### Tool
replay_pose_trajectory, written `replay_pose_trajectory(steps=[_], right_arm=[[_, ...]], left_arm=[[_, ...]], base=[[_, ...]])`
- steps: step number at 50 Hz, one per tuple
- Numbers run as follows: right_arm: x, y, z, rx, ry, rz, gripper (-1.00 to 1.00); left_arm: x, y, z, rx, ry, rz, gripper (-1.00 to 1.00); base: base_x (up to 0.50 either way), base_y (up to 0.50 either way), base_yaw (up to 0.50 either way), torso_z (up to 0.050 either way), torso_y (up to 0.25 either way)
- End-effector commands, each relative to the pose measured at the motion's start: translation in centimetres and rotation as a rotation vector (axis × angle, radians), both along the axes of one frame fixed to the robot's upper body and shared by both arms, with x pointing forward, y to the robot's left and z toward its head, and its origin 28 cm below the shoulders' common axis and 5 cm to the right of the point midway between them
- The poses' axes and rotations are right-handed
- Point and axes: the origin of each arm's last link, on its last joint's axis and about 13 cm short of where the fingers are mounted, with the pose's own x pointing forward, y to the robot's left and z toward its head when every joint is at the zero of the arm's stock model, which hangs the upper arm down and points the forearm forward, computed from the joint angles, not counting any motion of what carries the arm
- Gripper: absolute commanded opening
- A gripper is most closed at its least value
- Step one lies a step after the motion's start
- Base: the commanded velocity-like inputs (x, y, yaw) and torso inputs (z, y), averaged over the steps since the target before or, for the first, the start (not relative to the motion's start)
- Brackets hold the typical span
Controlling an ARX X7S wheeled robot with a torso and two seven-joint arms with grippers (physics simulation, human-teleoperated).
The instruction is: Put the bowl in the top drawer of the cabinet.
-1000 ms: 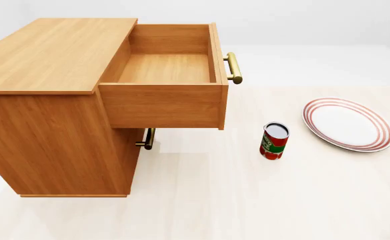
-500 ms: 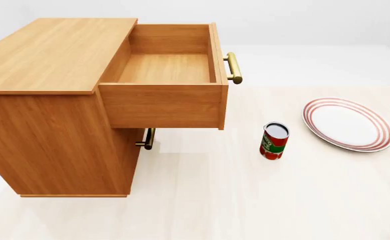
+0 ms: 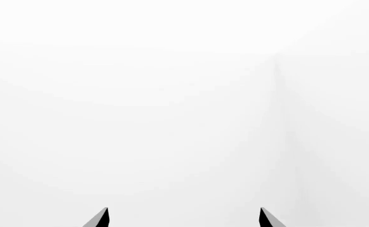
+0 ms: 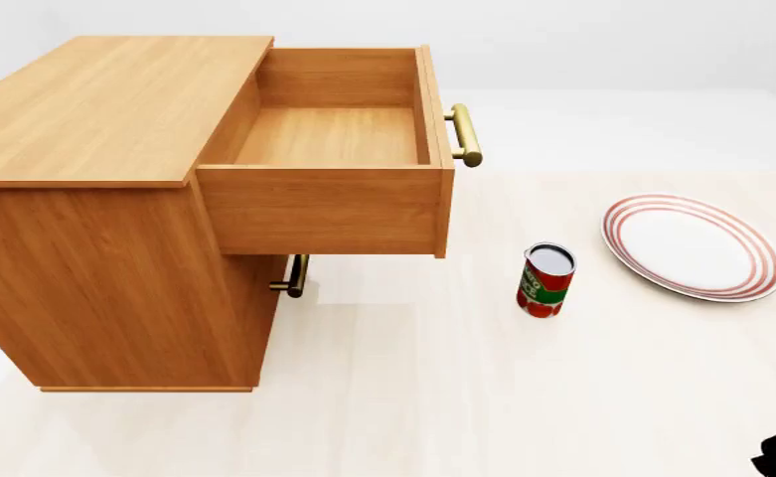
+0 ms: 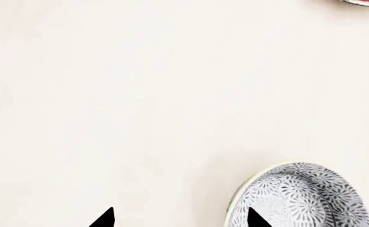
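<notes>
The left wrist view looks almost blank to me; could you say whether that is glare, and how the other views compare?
Left wrist view: plain white walls with faint corner edges, two dark fingers only. Head view: even light, soft shadow under the top drawer. Right wrist view: sharp; bowl pattern crisp.

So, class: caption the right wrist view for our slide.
Open right gripper above the pale table, speckled bowl beside one fingertip.

Bowl [image 5: 297,196] white, blue-grey speckled; cabinet [image 4: 96,199] orange-brown; plate [image 4: 692,246] red-rimmed.
</notes>
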Motion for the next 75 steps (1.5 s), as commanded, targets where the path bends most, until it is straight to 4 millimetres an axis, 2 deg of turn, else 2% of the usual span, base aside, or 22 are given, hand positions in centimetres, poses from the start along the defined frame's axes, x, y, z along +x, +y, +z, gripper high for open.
replay_pose_trajectory(steps=[1, 6, 19, 34, 40, 45, 52, 59, 60, 67, 75], right_arm=[[-0.4, 0.2, -2.4, -0.024, 0.040, -0.091, 1.00], [-0.5, -0.1, -3.1, -0.062, 0.053, -0.114, 1.00], [-2.0, -2.7, -4.0, -0.218, 0.063, -0.193, 1.00], [0.7, -0.9, -6.4, -0.311, 0.044, -0.201, 1.00], [2.6, 0.3, -7.9, -0.363, -0.017, -0.161, 1.00], [3.4, 1.3, -8.8, -0.376, -0.028, -0.094, 1.00], [2.7, 1.2, -10.4, -0.391, 0.013, -0.081, 1.00], [0.9, 0.7, -12.5, -0.368, 0.097, -0.129, 1.00], [0.6, 0.7, -12.8, -0.364, 0.108, -0.136, -1.00], [-0.9, 0.1, -13.6, -0.346, 0.154, -0.165, -1.00], [-1.8, -0.4, -13.1, -0.347, 0.166, -0.187, -1.00]], left_arm=[[0.5, 0.0, -0.4, -0.003, 0.003, 0.002, 1.00], [0.3, 0.0, -0.3, -0.003, 0.005, 0.003, 1.00], [0.0, 0.0, -0.1, -0.004, 0.013, 0.002, 1.00], [0.4, 0.1, -0.5, -0.013, 0.022, -0.002, 1.00], [0.4, 0.2, -0.7, -0.020, 0.025, 0.001, 1.00], [0.2, 0.2, -0.7, -0.024, 0.023, 0.002, 1.00], [0.0, 0.2, -0.7, -0.028, 0.023, 0.000, 1.00], [0.3, 0.2, -1.0, -0.033, 0.021, 0.002, 1.00], [0.3, 0.2, -1.0, -0.034, 0.021, 0.002, 1.00], [0.5, 0.3, -1.1, -0.036, 0.019, 0.003, 1.00], [0.3, 0.3, -1.0, -0.037, 0.017, 0.004, 1.00]], base=[[0.00, 0.00, 0.00, 0.000, 0.000], [0.00, 0.00, 0.00, 0.000, 0.000], [0.00, 0.00, 0.00, 0.000, 0.000], [0.00, 0.00, 0.00, 0.000, 0.000], [0.00, 0.00, 0.00, 0.000, 0.000], [0.00, 0.00, 0.00, 0.000, 0.000], [0.00, 0.00, 0.00, 0.000, 0.000], [0.00, 0.00, 0.00, 0.000, 0.000], [0.00, 0.00, 0.00, 0.000, 0.000], [0.00, 0.00, 0.00, 0.000, 0.000], [0.00, 0.00, 0.00, -0.002, 0.000]])
